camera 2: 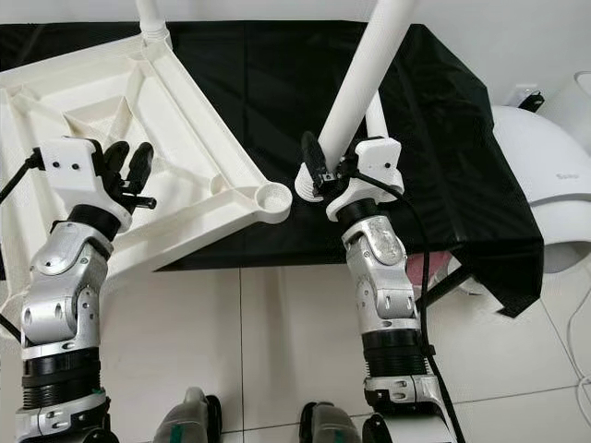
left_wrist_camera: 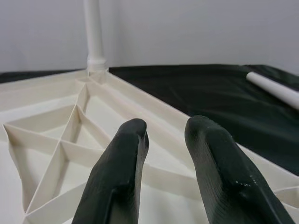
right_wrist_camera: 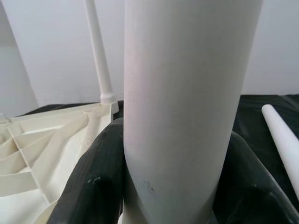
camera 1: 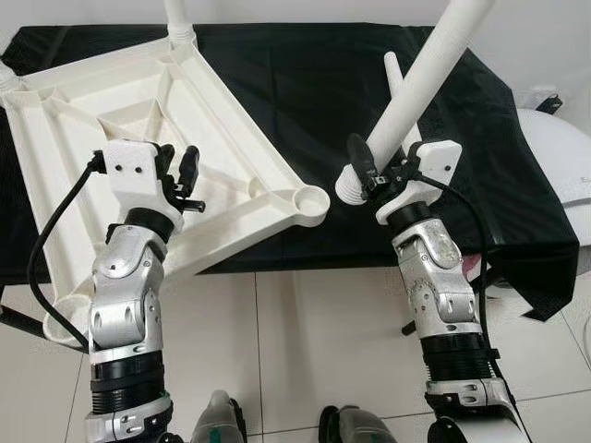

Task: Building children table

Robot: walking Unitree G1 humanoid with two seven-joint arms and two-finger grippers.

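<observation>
While the white leg (camera 1: 434,69) slants up and away from the robot, the right gripper (camera 1: 365,175) grasps it just above its ribbed lower end, one black finger (right_wrist_camera: 91,177) on each side of the tube. That ribbed end hangs over the black cloth (camera 1: 314,83), just beside the open corner socket (camera 1: 307,198) of the tabletop (camera 1: 138,101) but apart from it, to the robot's right.

Upside down, the tabletop lies with its ribbed underside up, partly on the cloth and partly jutting past the cloth's near edge over the tiled floor (camera 1: 314,332). At its far corner, another leg (left_wrist_camera: 93,32) already stands upright in its socket. A spare leg (camera 1: 397,78) lies flat on the cloth beyond the right gripper, partly hidden by the held one.

Over the near part of the tabletop, the left gripper (camera 1: 180,180) hovers with its fingers (left_wrist_camera: 121,158) slightly parted and nothing between them; it does not touch the plastic. A white rounded object (camera 1: 559,157) sits at the far right, beside the cloth.
</observation>
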